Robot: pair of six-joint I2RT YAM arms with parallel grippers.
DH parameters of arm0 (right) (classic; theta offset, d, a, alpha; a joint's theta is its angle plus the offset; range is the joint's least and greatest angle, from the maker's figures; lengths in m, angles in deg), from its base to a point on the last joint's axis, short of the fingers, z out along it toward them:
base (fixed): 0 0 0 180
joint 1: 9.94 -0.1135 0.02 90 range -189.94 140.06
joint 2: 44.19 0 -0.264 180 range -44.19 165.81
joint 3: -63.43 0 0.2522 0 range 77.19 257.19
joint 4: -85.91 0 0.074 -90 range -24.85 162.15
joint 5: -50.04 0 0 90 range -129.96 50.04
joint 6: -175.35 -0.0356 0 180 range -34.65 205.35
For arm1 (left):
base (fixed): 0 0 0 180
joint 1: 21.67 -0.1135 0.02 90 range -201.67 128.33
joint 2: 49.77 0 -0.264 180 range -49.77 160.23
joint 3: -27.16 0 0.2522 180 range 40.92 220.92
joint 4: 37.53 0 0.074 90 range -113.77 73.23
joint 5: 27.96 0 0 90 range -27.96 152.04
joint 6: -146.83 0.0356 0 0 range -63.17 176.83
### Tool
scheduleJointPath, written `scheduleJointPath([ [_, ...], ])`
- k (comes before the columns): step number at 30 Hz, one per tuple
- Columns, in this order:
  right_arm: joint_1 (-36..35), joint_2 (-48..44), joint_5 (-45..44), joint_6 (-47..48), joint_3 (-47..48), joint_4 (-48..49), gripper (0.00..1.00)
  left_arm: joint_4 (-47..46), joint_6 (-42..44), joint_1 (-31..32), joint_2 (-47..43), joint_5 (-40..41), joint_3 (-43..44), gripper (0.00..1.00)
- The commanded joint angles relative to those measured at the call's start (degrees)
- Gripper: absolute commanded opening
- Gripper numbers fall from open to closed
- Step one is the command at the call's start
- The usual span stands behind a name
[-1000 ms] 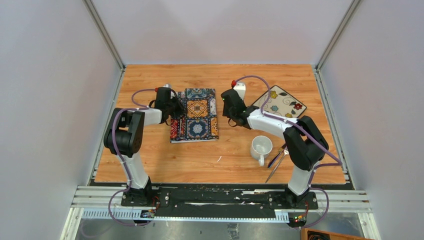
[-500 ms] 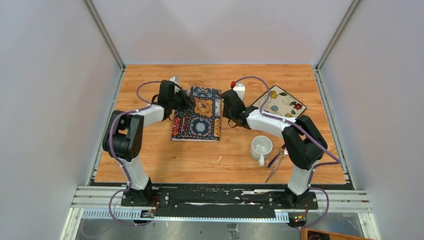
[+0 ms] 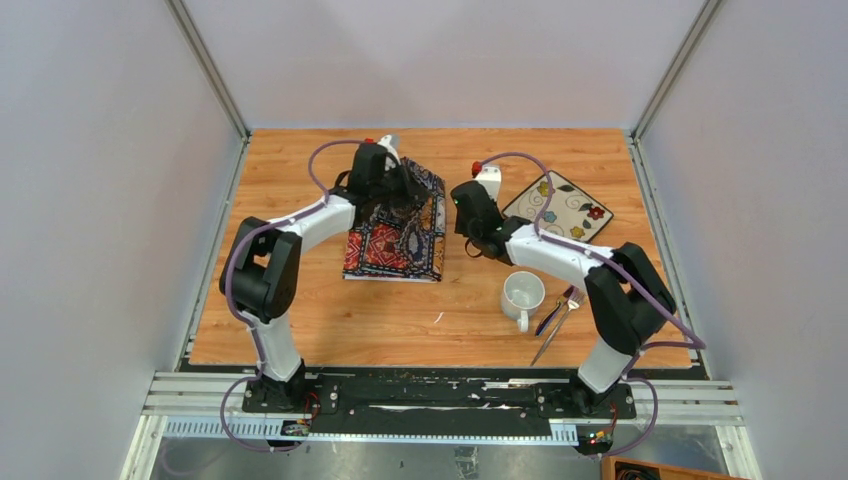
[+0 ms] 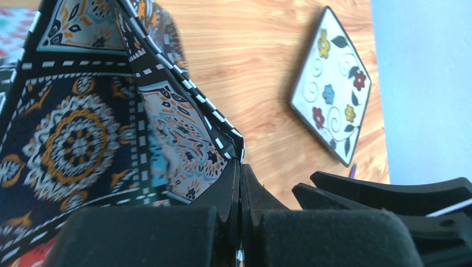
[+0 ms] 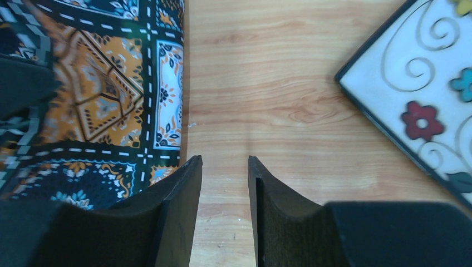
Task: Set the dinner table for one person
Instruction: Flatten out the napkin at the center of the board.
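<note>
The colourful tile-patterned placemat (image 3: 395,240) lies folded left of centre on the wooden dinner table (image 3: 330,310). My left gripper (image 3: 410,188) is shut on a corner of its top layer and holds that layer up off the rest. In the left wrist view the jaws (image 4: 240,167) pinch the placemat's corner (image 4: 183,139). My right gripper (image 3: 460,208) hovers just right of the placemat, open and empty. In the right wrist view its jaws (image 5: 225,161) stand over bare wood, with the placemat's edge (image 5: 167,94) to their left.
A square floral plate (image 3: 560,205) lies at the back right, also seen as the plate (image 5: 428,105) and the plate (image 4: 334,100). A white mug (image 3: 522,293) stands in front of it. A fork and purple-handled cutlery (image 3: 556,318) lie beside the mug.
My left gripper has moved toward the back and to the right, lifting the placemat's top layer with it. The right gripper has shifted slightly right and stayed open.
</note>
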State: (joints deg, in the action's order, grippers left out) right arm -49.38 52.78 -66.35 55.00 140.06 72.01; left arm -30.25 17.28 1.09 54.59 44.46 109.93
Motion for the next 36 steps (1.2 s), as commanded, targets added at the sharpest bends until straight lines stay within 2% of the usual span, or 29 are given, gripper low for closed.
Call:
scheduleJointPath([
  [1, 0.68, -6.22, -6.43, 3.28, -1.87, -0.35, 0.41, 2.40, -0.33, 4.06, 3.10, 0.13, 6.13, 0.00],
  [8, 0.73, -17.59, -12.78, 7.48, -5.35, -0.88, 0.41, 9.93, 0.25, 9.32, 10.66, 2.25, 19.49, 0.00],
  [16, 0.71, -26.57, -15.54, 10.27, -9.17, -0.94, 0.42, 13.06, -1.33, 15.49, 19.33, 2.21, 31.48, 0.01],
  [19, 0.68, -26.55, -15.87, 10.82, -9.43, -0.95, 0.43, 14.21, -1.15, 17.10, 20.72, 2.41, 34.52, 0.11],
  [21, 0.69, -26.09, -15.88, 10.78, -9.35, -1.02, 0.43, 14.52, -1.14, 17.47, 20.68, 2.70, 35.55, 0.22],
  [25, 0.69, -25.44, -15.59, 10.42, -9.45, -1.06, 0.43, 14.57, -0.42, 17.49, 19.49, 1.93, 36.12, 0.63],
  [28, 0.69, -24.77, -15.31, 10.29, -9.20, -0.94, 0.43, 14.65, -0.12, 17.49, 18.45, 1.40, 36.46, 0.80],
  [31, 0.74, -24.11, -15.09, 10.03, -9.05, -0.84, 0.43, 15.19, 0.59, 17.50, 16.99, 1.89, 36.62, 0.87],
  [36, 0.66, -24.44, -15.26, 9.84, -9.26, -0.65, 0.43, 15.98, 2.18, 17.50, 14.18, 1.63, 36.50, 0.89],
])
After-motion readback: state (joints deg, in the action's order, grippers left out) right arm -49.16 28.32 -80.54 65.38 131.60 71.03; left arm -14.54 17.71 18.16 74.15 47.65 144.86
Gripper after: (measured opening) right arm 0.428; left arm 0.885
